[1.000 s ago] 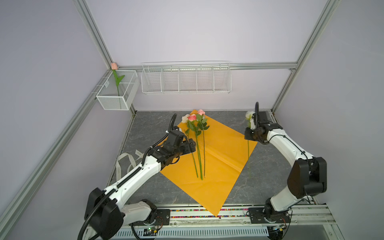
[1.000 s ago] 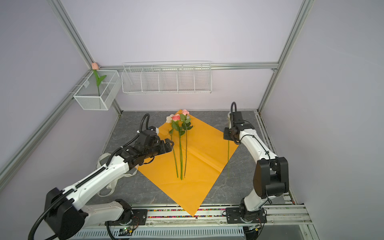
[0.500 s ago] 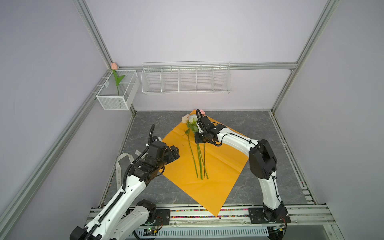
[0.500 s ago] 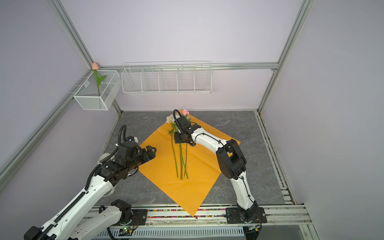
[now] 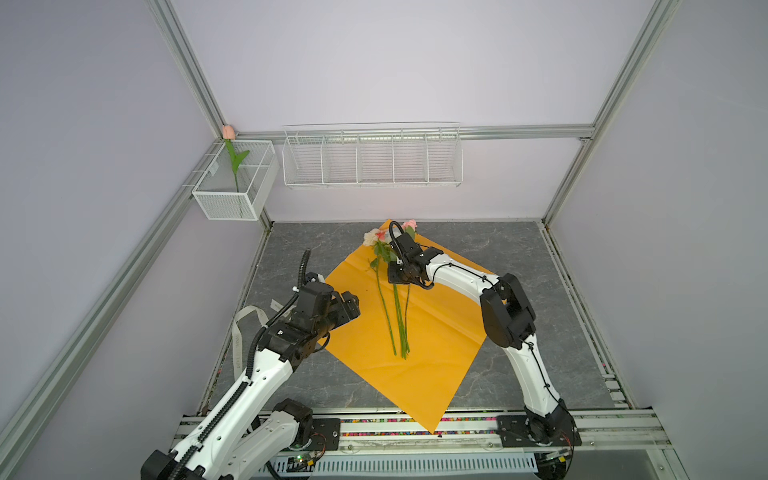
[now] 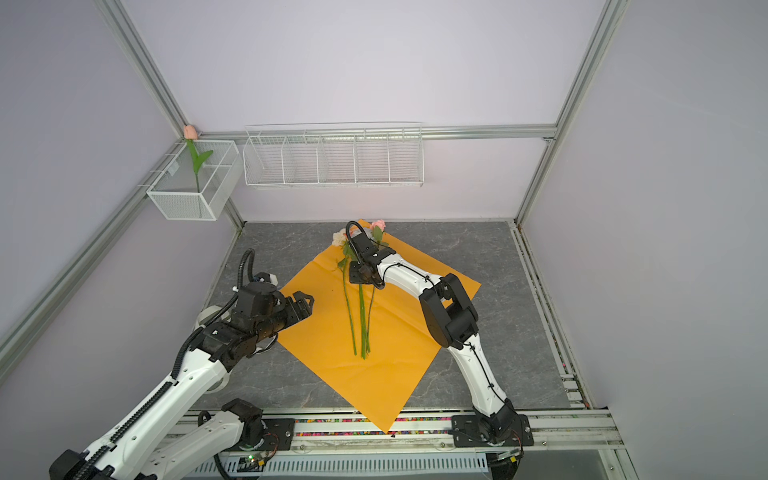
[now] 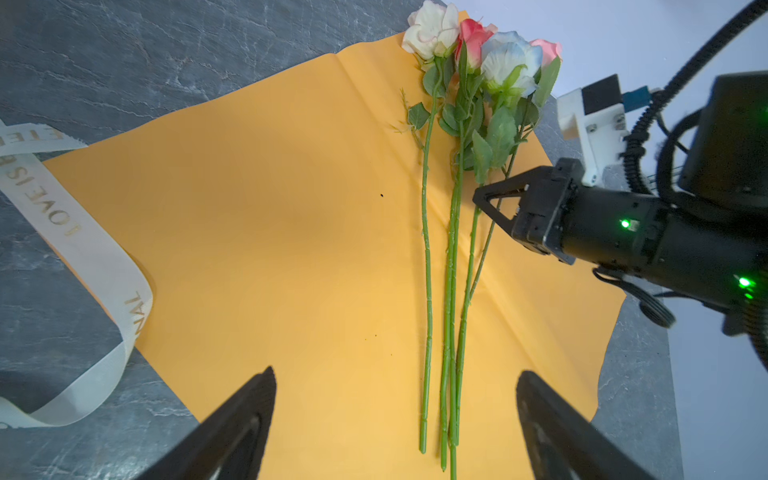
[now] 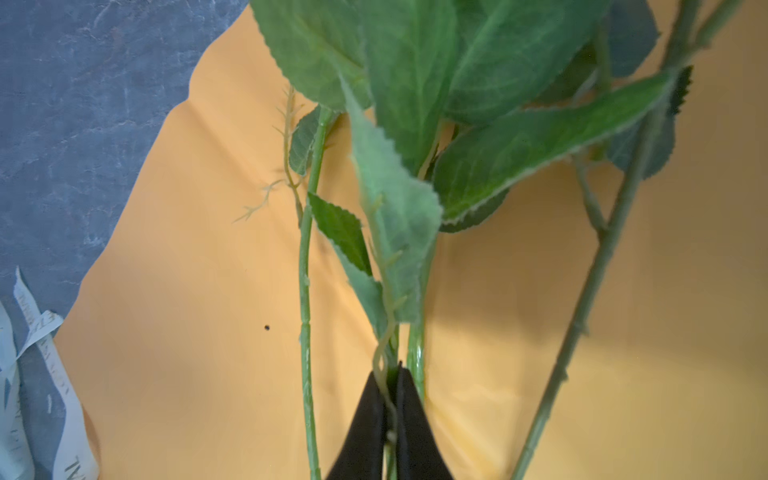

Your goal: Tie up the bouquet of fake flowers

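Observation:
The bouquet of fake flowers [image 5: 390, 307] [image 6: 360, 316] lies on the orange wrapping paper [image 5: 436, 332] [image 6: 324, 332]. Its white, pink and pale blue roses [image 7: 478, 50] point to the back and its green stems [image 7: 451, 270] run side by side. My right gripper [image 5: 394, 276] [image 6: 355, 276] [image 8: 392, 374] is shut on one thin stem just below the leaves [image 8: 415, 104]; it shows in the left wrist view [image 7: 478, 195] too. My left gripper [image 5: 349, 307] [image 6: 305, 305] [image 7: 395, 374] hovers open over the paper's left corner, holding nothing.
A pale printed ribbon [image 7: 83, 257] [image 5: 245, 320] [image 8: 41, 374] lies looped on the grey table left of the paper. On the left wall hangs a wire basket [image 5: 216, 199] holding a single pink tulip [image 5: 235, 162] and on the back wall a long wire shelf [image 5: 370, 158].
My right arm has swung from the table's right side to the middle, carrying a flower onto the paper beside the others. My left arm has drawn back to the paper's left corner.

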{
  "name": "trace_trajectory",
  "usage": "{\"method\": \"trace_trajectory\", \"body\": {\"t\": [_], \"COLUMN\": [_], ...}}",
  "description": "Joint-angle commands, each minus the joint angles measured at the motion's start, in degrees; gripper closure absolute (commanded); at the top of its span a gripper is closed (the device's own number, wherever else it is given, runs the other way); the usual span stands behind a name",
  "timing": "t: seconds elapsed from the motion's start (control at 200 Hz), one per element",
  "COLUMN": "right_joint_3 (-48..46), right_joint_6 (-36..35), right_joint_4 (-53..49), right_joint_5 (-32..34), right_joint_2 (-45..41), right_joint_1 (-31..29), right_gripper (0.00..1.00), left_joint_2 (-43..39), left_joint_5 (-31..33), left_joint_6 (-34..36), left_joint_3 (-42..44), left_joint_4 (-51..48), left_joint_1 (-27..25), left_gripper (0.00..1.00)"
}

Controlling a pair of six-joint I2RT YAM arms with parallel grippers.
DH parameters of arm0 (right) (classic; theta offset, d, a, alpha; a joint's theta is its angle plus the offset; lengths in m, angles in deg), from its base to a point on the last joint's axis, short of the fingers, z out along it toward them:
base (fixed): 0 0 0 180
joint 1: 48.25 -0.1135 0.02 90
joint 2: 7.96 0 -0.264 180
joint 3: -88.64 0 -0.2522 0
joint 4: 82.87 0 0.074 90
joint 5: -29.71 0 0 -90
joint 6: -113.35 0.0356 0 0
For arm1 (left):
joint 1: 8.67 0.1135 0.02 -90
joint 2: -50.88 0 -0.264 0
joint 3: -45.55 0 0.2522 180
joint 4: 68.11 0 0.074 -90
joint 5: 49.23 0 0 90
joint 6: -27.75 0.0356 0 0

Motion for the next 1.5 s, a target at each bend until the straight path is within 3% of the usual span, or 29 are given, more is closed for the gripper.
{"method": "trace_trajectory", "body": {"t": [0.0,0.2,0.355,0.535,0.665,0.85,0.905,0.995,1.085,1.495], "right_joint_3": [3.7,2.8,1.0,0.6,-1.8,-13.6,-18.3,-24.1,-23.2,-13.9], "right_joint_6": [-1.6,1.2,-0.4,-3.4,-5.4,-6.7,-6.3,-7.2,-7.4,-5.7], "right_joint_4": [-4.4,-5.2,-3.7,-5.2,-6.7,-3.9,-1.9,3.1,2.6,2.8], "right_joint_5": [0.8,-2.4,-4.5,-4.9,-4.3,-0.3,1.0,-2.3,-7.9,-11.2], "right_joint_2": [1.5,2.2,-0.8,-5.7,-9.8,-19.6,-23.3,-26.8,-24.8,-8.9], "right_joint_1": [0.8,2.1,2.1,2.4,2.8,3.9,4.5,5.3,4.8,1.3], "right_gripper": [0.90,0.80,0.74,0.57,0.54,0.52,0.48,0.48,0.52,0.54], "left_joint_2": [0.5,1.5,1.9,2.1,1.7,1.1,1.1,1.1,1.5,1.2], "left_joint_5": [-0.4,-1.1,-1.5,-1.9,-1.7,-1.2,-0.9,-0.9,-1.4,-1.4], "left_joint_6": [0.0,-0.1,-0.1,-0.4,-0.4,-0.1,0.2,0.2,0.1,-0.2], "left_joint_3": [0.9,0.7,0.6,0.5,0.1,0.2,0.2,0.6,0.9,1.0], "left_joint_4": [0.2,0.9,1.0,1.1,0.8,0.0,-0.3,-0.4,0.4,-0.2], "left_joint_1": [0.4,0.4,0.4,0.4,0.4,0.4,0.4,0.4,0.4,0.4], "left_gripper": [0.09,0.09,0.09,0.09,0.09,0.09,0.09,0.09,0.09,0.09]}}
